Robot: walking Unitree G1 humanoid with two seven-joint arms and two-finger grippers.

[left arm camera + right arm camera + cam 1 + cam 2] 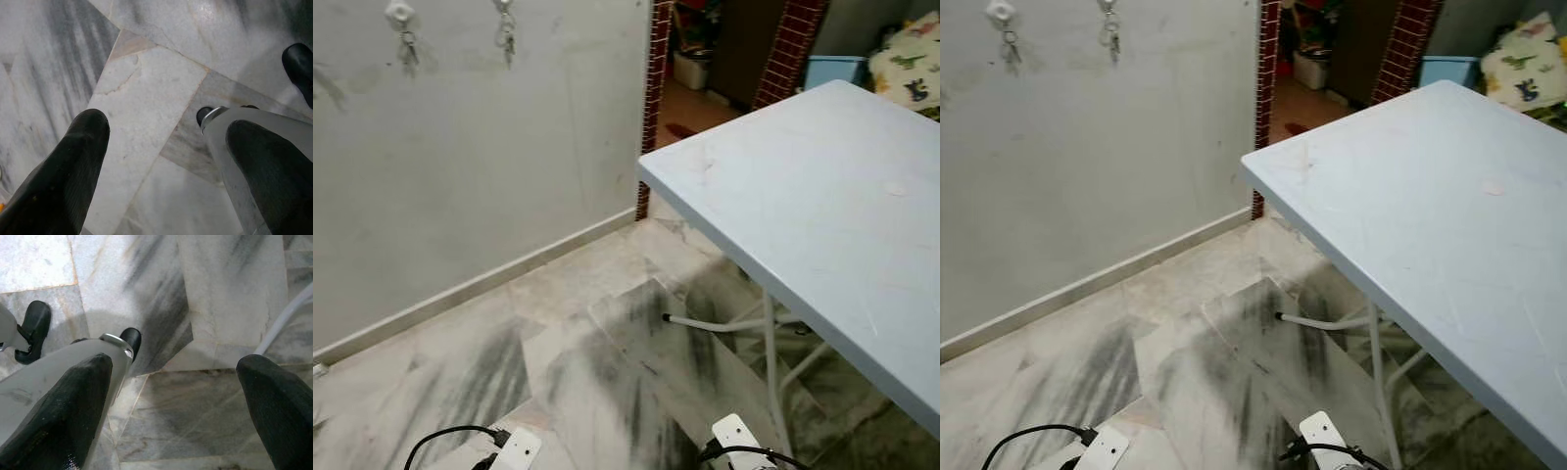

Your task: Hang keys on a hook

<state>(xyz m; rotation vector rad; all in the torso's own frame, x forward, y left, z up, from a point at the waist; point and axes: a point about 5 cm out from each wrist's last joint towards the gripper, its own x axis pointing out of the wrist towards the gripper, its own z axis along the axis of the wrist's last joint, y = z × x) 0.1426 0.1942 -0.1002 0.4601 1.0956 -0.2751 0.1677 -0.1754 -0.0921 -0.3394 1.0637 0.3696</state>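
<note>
Currently both arms hang low over the marble floor (587, 382). The left gripper (166, 161) has its two black fingers spread wide with nothing between them, and the right gripper (176, 406) is likewise spread apart and empty. Far above and ahead of the grippers, on the grey wall (489, 157), two sets of keys (408, 47) dangle from hooks (399, 13). A pale blue table (822, 206) stands ahead of the right gripper.
</note>
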